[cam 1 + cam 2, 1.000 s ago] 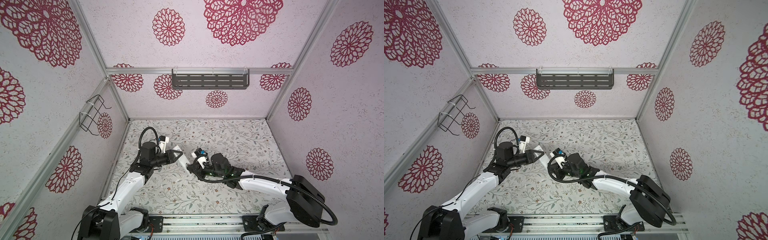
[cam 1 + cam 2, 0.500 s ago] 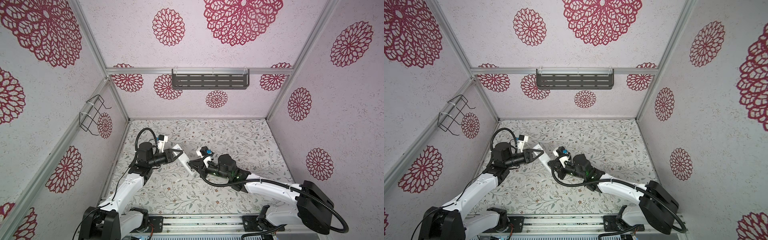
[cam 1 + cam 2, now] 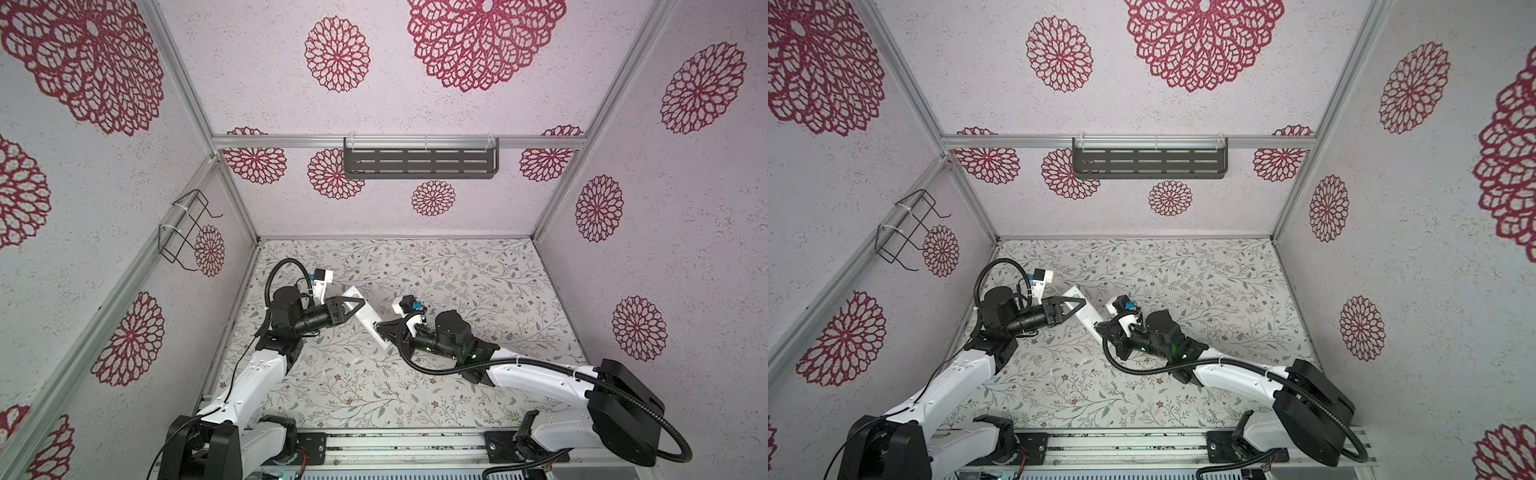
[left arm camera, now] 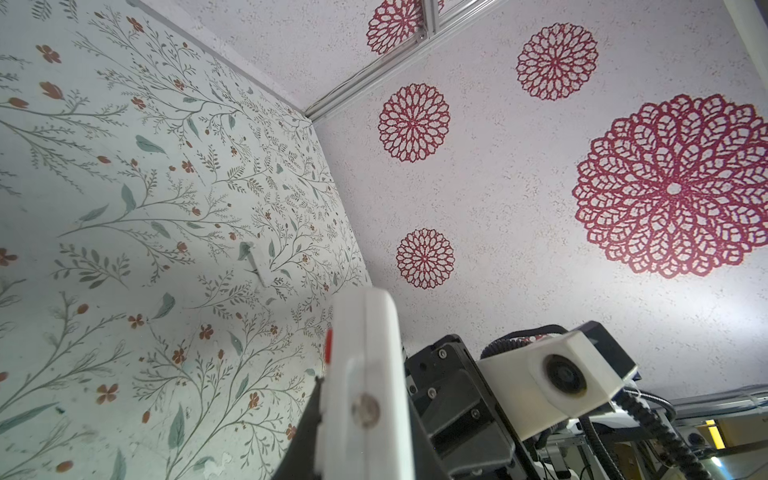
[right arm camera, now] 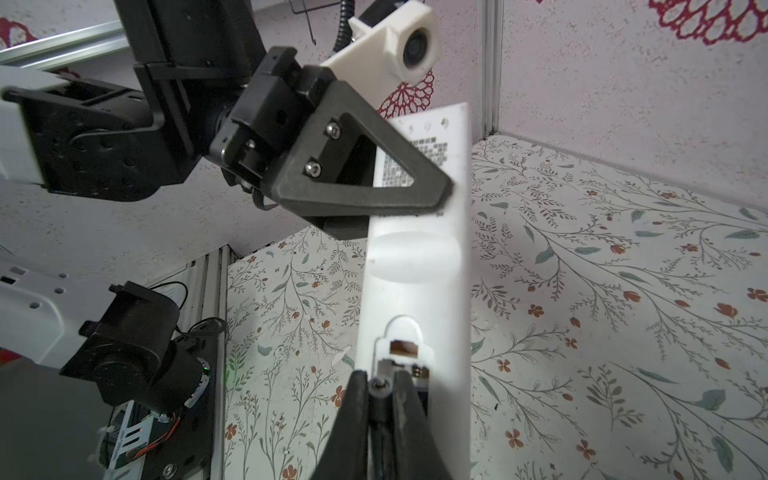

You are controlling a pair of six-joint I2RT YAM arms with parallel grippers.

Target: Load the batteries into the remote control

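Observation:
The remote control (image 3: 368, 318) (image 3: 1086, 312) is a slim white bar held in the air over the table, back side with its printed sticker showing in the right wrist view (image 5: 419, 282). My left gripper (image 3: 358, 303) (image 3: 1079, 302) (image 4: 365, 440) is shut on its upper half. My right gripper (image 3: 380, 328) (image 3: 1101, 328) (image 5: 378, 388) is shut on a thin dark battery (image 5: 377, 385), whose silvery end sits at the edge of the remote's open battery compartment (image 5: 401, 347). A spring contact shows inside the compartment.
A small white flat piece (image 4: 257, 266) (image 5: 341, 355) lies on the floral table (image 3: 457, 282). A dark slotted shelf (image 3: 419, 160) hangs on the back wall and a wire rack (image 3: 187, 230) on the left wall. The arm bases stand along the front rail.
The right arm's elbow and wrist have swung a little to the right while its fingertips stay at the remote's lower end. The left arm has risen slightly and turned a little. Both grippers remain shut.

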